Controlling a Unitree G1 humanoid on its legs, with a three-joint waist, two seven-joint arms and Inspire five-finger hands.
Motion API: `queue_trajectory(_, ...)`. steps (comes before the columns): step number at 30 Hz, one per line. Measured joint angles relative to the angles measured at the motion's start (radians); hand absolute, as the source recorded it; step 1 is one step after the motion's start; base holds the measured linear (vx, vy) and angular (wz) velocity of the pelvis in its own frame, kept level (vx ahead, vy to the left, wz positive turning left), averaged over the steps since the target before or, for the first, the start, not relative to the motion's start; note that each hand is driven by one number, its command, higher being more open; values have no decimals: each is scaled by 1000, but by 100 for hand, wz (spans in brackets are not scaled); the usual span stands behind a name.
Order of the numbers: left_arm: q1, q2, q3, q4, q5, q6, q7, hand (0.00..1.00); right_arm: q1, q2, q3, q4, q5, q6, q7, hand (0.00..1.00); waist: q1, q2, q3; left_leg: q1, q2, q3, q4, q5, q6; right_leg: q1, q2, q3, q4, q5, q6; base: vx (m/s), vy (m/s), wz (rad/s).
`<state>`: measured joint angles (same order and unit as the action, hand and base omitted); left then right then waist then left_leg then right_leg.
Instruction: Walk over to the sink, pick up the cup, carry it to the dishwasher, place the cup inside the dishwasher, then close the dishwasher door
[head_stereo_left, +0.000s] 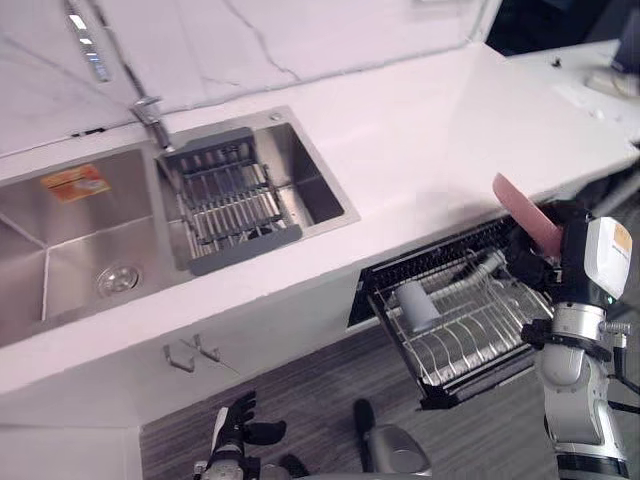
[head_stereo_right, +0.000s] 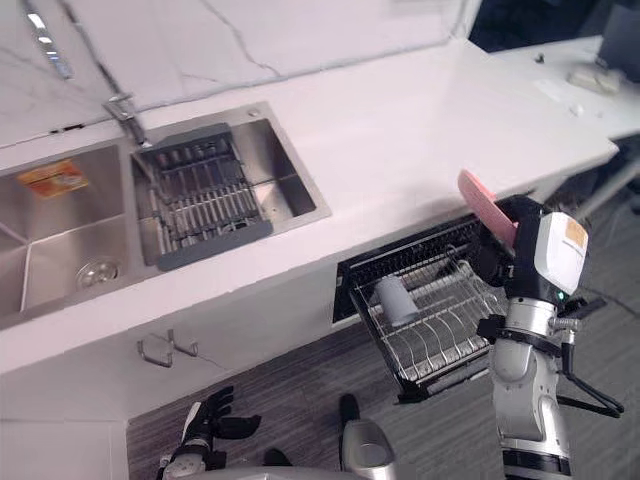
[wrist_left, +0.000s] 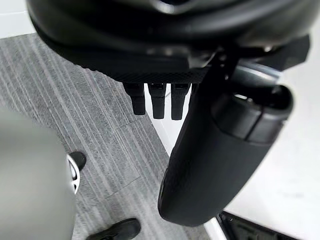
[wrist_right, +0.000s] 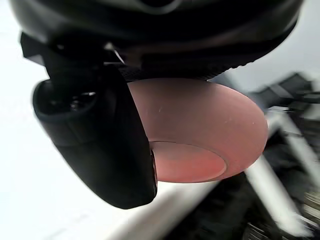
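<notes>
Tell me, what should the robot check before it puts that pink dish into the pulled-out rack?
1. Grip of right hand on pink dish: ok.
2. The dishwasher rack pulled out: ok.
3. Free space beside the grey cup lying in it: ok.
4. The pink dish directly over the rack: cannot tell.
5. The left hand clear, low near the floor: ok.

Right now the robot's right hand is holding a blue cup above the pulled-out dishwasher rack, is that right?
Not quite: it is a pink dish, not a blue cup, as the right wrist view shows. The right hand does hold it above the pulled-out dishwasher rack.
</notes>
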<state>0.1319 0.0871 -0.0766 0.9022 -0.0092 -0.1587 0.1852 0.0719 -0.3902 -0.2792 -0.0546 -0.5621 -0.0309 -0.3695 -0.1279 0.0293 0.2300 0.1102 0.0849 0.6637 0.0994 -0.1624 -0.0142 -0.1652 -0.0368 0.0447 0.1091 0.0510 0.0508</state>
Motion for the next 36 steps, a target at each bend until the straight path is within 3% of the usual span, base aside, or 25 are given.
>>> queue_trajectory(4,-19,5,1,-27,-1,-4,0,90,-121,-26,11,169,71,12,6,30,2,5,77,-39,10,62,56,-28,4,-69,-33,-66,34,2,-10,-43,15,-46)
queue_trajectory(12,-82,8,5,-30,-11,-24,1,90,-292,-139,87,393,150,17,44,30,14,5,172,-141,52,41,146,-46,10,-123,-27,-92,31,48,-15,-12,-29,4)
queue_trajectory(21,-154,14,-6,-24,-13,-31,6,90,-528,-202,213,717,223,11,78,30,56,8,221,-249,73,26,215,-54,23,-190,-35,-118,3,80,-26,-38,-5,4)
queue_trajectory(22,-161,17,-13,-23,-15,-31,7,90,-545,-202,220,751,225,12,91,90,60,10,222,-257,76,21,220,-55,24,-190,-33,-123,-2,88,-29,26,-15,7)
queue_trajectory(32,-227,17,-14,1,-28,-45,11,90,-627,-201,227,814,227,27,99,90,75,10,240,-299,76,3,258,-65,40,-206,-45,-130,-8,110,-22,-1,11,4)
queue_trajectory(36,-227,17,-12,4,-28,-42,11,90,-580,-185,206,683,227,36,79,90,81,9,243,-303,77,2,274,-72,43,-199,-48,-130,-22,114,-18,0,0,0)
